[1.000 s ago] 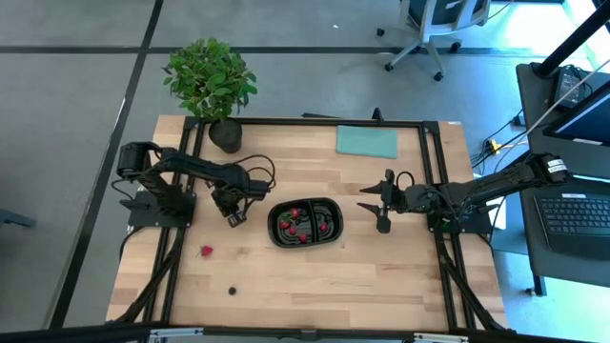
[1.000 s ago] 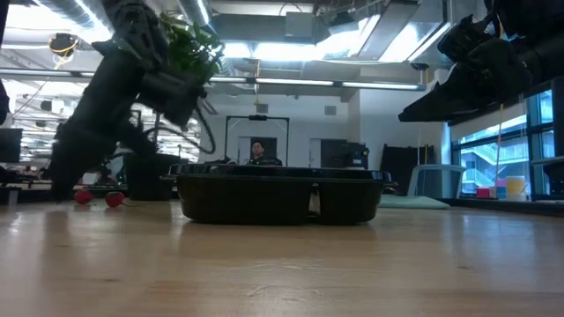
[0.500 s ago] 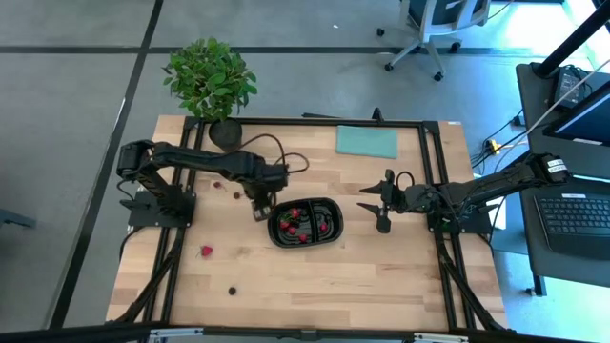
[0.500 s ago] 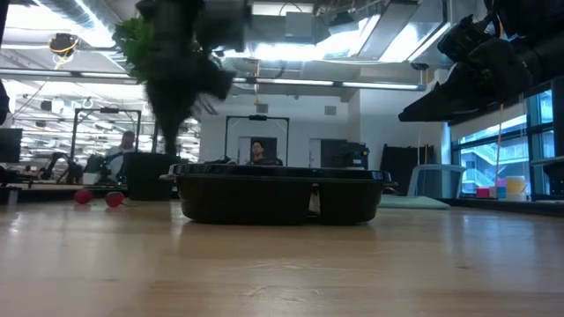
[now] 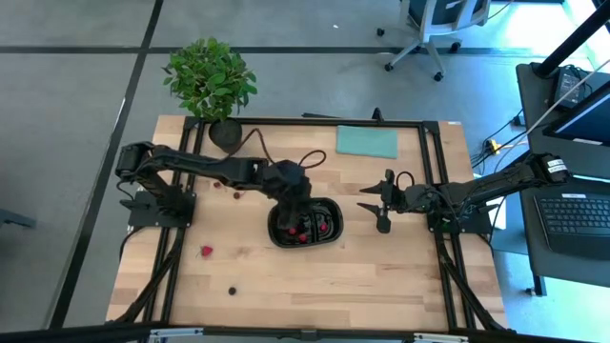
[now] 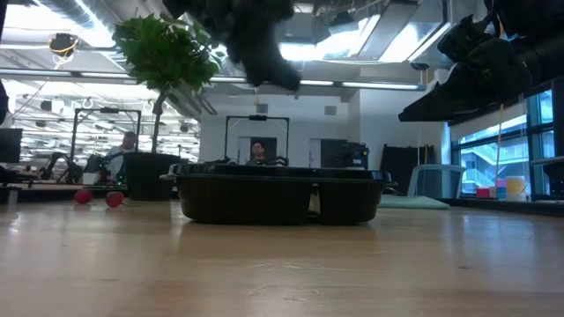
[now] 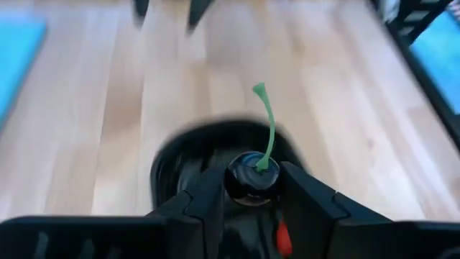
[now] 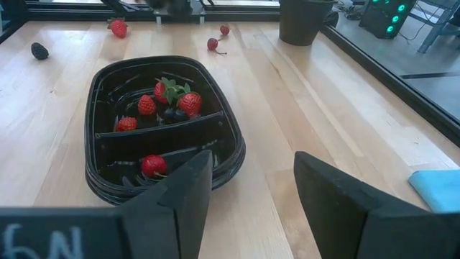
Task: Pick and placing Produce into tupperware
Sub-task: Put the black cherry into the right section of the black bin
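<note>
Black tupperware (image 8: 233, 147) holds strawberries (image 8: 189, 103) and, seemingly, dark berries (image 8: 169, 114).

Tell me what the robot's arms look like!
Both arms are dark, almost black, built from jointed segments with thin black cables looping off them. The left tool has two chunky, angular black fingers. The right tool has two flat, wedge-shaped dark fingers, and white letters show on the body behind them.

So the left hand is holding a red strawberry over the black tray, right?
Not quite. The left hand is over the black tray, but the left wrist view shows it pinching a dark round berry with a green stem, not a red strawberry.
</note>
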